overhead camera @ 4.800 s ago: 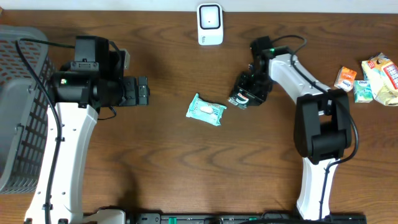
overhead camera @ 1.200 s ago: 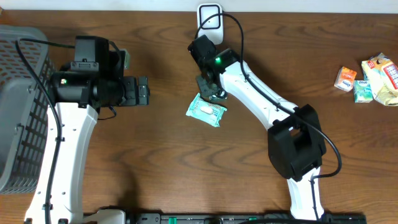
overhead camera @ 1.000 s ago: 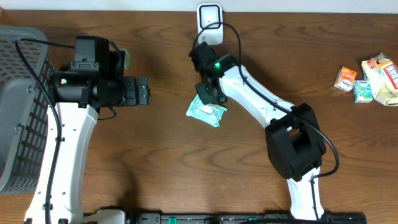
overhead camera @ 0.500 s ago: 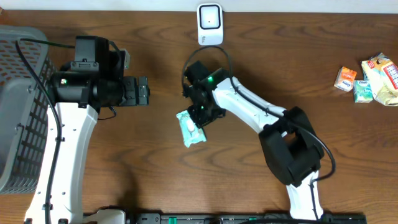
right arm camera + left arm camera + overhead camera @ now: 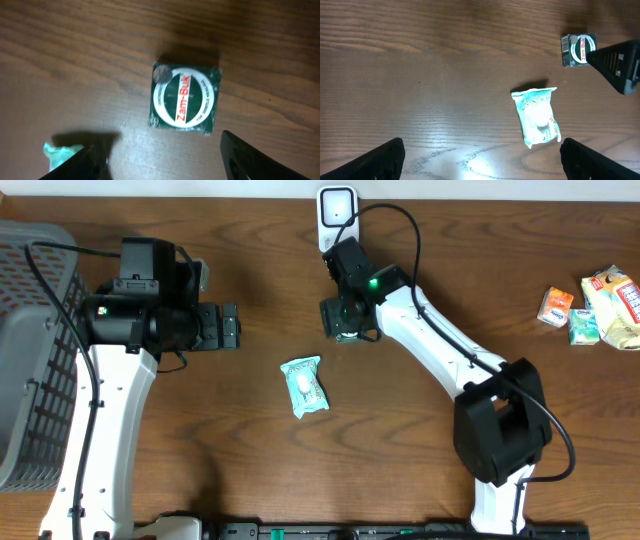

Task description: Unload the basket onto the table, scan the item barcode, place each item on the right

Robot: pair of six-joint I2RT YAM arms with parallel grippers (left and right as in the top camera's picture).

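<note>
- Right wrist view: small green box (image 5: 185, 100) lies flat on the table (image 5: 75, 60) near its middle, just in front of the scanner (image 5: 338, 218).
- Probably light, stiff cardboard; pinch across opposite side walls.
- Right claw (image 5: 165, 157) is spread above it, empty; left claw (image 5: 480, 160) is also released.
- Teal packet (image 5: 304, 387) lies nearer the table's middle.

Right gripper (image 5: 347, 328) hangs low over the wooden table (image 5: 230, 440), near the white scanner (image 5: 338, 218). Teal packet (image 5: 305, 387) lies apart, mid-table. Left gripper (image 5: 228, 327) points inward, grey basket (image 5: 30, 330) behind. Snack packs (image 5: 595, 305) sit well away.
</note>
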